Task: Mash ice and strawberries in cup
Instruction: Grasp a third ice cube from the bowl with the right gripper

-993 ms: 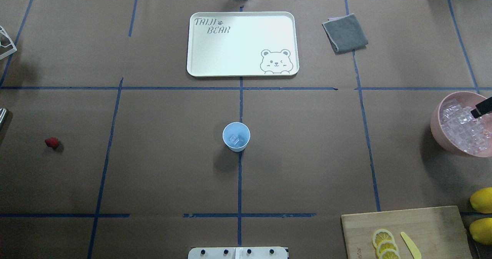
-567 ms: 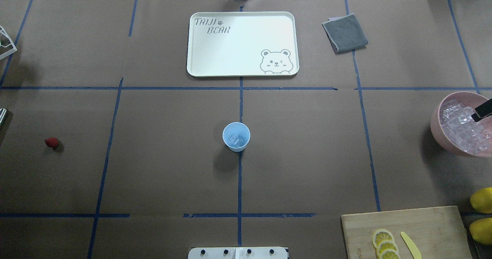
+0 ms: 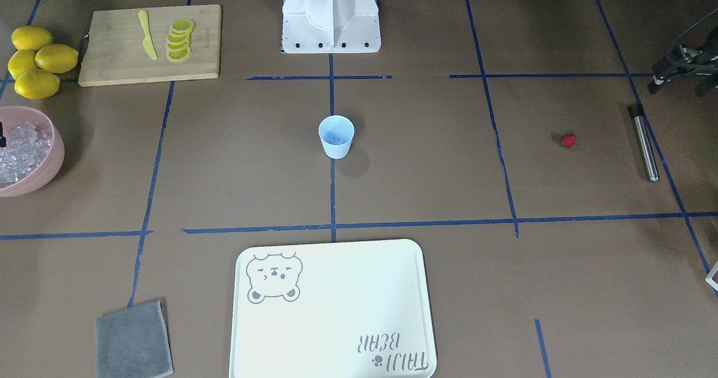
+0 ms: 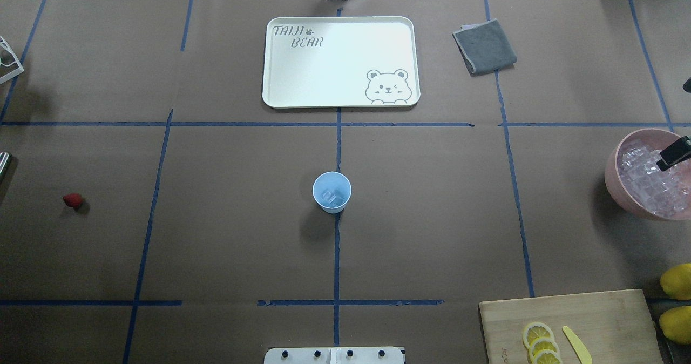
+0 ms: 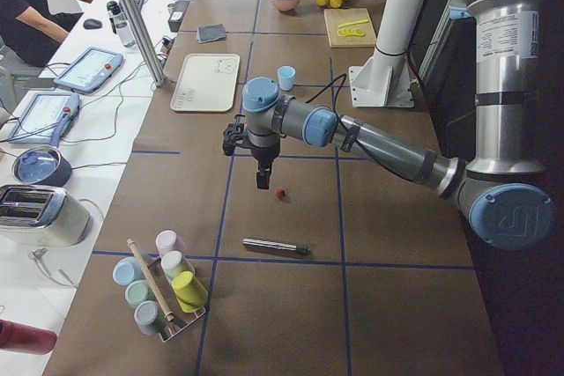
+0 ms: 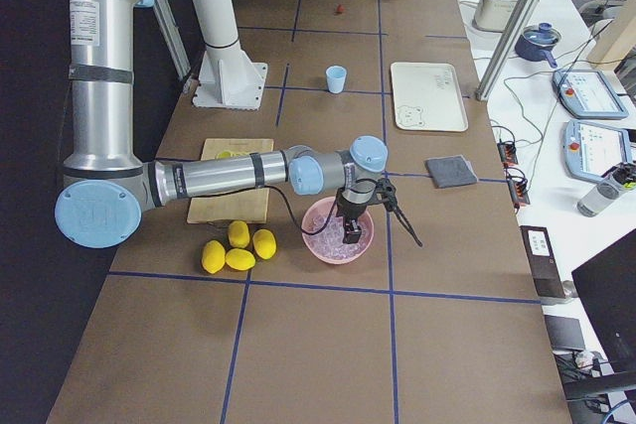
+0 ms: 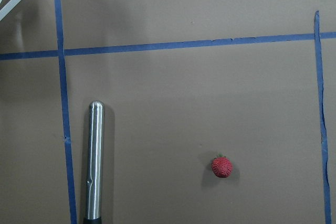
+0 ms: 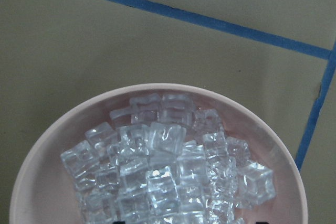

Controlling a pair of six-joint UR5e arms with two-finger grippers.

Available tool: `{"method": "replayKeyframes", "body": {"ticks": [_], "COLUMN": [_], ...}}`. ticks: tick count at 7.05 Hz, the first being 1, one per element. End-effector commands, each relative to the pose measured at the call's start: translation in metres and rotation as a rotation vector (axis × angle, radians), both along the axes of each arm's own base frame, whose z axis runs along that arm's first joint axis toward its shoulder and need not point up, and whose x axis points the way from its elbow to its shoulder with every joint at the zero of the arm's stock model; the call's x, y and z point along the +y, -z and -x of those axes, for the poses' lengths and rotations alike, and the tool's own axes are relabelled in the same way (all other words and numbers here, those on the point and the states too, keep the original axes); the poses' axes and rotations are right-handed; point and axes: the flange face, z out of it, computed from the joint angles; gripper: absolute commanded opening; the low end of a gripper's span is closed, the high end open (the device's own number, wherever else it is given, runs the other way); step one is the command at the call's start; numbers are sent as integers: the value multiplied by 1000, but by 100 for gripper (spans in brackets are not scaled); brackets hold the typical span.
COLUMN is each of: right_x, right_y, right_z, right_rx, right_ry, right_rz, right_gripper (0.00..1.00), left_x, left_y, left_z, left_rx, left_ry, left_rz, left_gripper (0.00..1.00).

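Note:
The pale blue cup (image 4: 331, 192) stands upright at the table's middle with a few ice cubes (image 4: 331, 196) inside. More ice (image 8: 168, 171) fills the pink bowl (image 4: 611, 170) at the right edge. My right gripper (image 6: 351, 232) hangs just over that ice. One black finger (image 4: 671, 157) shows in the overhead view, and two dark tips show wide apart at the bottom edge of the right wrist view. The strawberry (image 4: 72, 200) lies alone at the far left and also shows in the left wrist view (image 7: 221, 166). My left gripper (image 5: 262, 179) hovers high beside it; it is wide open.
A steel rod (image 7: 94, 161) lies left of the strawberry. A white bear tray (image 4: 280, 96) and grey cloth (image 4: 484, 46) are at the back. A cutting board (image 4: 604, 315) with lemon slices and a yellow knife, and lemons (image 3: 36, 61), sit near the bowl. A cup rack (image 5: 163, 288) stands at the left end.
The right gripper's finger has moved slightly down and left over the ice in the bowl. The cup and strawberry have not moved.

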Motion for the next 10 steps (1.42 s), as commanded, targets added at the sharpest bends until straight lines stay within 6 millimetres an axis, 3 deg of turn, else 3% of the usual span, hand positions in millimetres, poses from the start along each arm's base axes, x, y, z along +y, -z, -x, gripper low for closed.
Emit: {"method": "replayKeyframes", "body": {"ticks": [1,4,10], "right_x": [-3,-10,-8], "right_y": [-3,10,-3], "right_z": [8,22,30], "right_rx": [-9,-27,-14], "right_ry": [15,87,121], "right_rz": [-23,-92,-87], "right_gripper": [86,86,82], "left_x": [0,0,-1], "left_y": [0,-2,-2], "left_z": [0,0,-1], "left_rx": [0,0,-1], "left_ry": [0,-1,-1], "left_rz": [-2,1,1], "left_gripper": [100,100,100]}}
